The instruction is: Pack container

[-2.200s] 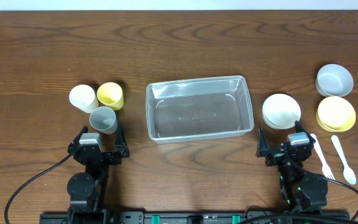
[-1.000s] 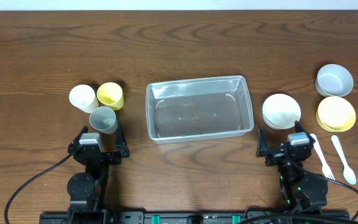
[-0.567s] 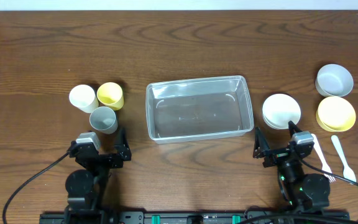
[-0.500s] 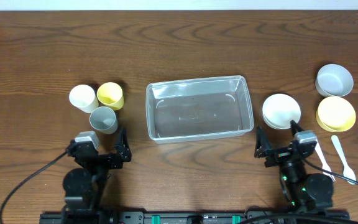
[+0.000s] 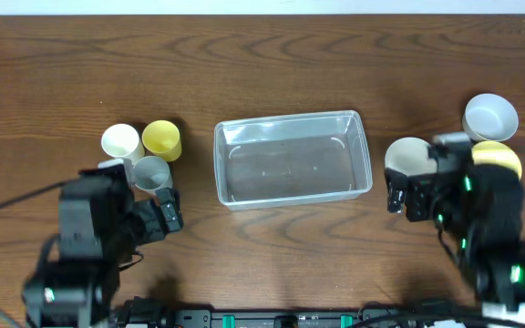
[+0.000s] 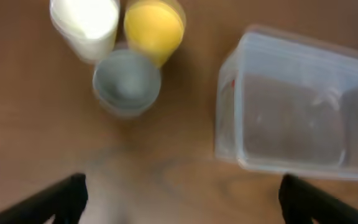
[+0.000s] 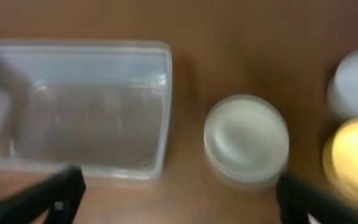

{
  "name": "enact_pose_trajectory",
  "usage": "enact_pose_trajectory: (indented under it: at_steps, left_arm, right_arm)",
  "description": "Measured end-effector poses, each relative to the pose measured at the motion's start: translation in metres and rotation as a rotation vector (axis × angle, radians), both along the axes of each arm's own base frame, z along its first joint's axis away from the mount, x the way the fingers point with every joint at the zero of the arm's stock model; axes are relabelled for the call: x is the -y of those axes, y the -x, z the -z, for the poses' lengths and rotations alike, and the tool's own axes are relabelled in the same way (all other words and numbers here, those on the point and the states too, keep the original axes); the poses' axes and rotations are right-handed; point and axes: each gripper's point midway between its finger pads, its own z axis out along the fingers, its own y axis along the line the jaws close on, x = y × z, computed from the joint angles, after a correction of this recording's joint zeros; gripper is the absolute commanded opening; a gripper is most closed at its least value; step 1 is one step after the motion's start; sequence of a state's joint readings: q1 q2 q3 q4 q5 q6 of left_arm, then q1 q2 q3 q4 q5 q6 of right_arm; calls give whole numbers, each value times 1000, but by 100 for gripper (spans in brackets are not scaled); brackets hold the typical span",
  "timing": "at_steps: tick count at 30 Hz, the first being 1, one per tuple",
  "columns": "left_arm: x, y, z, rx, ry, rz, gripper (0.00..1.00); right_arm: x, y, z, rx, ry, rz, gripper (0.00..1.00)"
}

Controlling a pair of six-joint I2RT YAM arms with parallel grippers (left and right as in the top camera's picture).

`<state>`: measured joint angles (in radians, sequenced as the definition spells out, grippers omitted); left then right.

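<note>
Brown wooden desk (image 5: pixel 272 55) carrying one clear plastic container (image 5: pixel 292 158) at its centre. Three bowls stand to its right: white (image 5: pixel 406 157), grey (image 5: pixel 490 117) and yellow (image 5: pixel 499 155). Three cups cluster to its left: white (image 5: pixel 120 142), yellow (image 5: pixel 161 138) and grey (image 5: pixel 150 172). Two pincers, the left pincer (image 6: pixel 180 193) and the right pincer (image 7: pixel 179 186), both gape wide, gripping and touching nothing.
</note>
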<state>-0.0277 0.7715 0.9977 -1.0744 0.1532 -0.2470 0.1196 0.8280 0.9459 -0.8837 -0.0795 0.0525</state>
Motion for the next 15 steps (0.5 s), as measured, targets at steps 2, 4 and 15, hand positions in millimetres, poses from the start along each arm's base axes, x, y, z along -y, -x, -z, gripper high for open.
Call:
enact_pose_trajectory:
  at_steps: [2, 4, 15]
  left_arm:
    - [-3, 4, -6, -109, -24, -4, 98]
    - [-7, 1, -14, -160, -44, -11, 98]
    - [-12, -15, -5, -280, -80, -25, 98]
  right_arm:
    - [-1, -3, 5, -152, 36, -23, 99]
    - [-1, -15, 8, -252, 54, -34, 99]
    - [1, -54, 64, -493, 104, -15, 35]
